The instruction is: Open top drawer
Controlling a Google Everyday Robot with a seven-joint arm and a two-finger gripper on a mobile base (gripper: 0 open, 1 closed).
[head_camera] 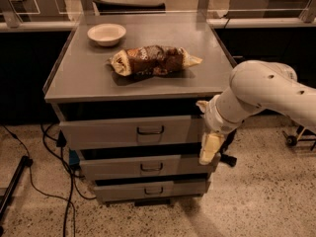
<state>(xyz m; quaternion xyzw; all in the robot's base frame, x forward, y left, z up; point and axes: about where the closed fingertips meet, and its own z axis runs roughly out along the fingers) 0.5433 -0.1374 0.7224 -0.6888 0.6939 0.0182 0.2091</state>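
The top drawer (113,132) is the widest grey front of three in a grey metal cabinet, with a small dark wire handle (150,130) at its centre. A dark gap shows between its front and the cabinet top. My gripper (209,150) hangs pointing down at the cabinet's right front corner, level with the gap between the top and middle drawers and to the right of the handle. It holds nothing that I can see. My white arm (261,90) reaches in from the right.
On the cabinet top (79,78) lie a brown snack bag (153,60) and a white bowl (106,34). The middle drawer (143,167) and bottom drawer (148,189) sit below. Cables (54,152) run on the floor at the left. A dark counter stands behind.
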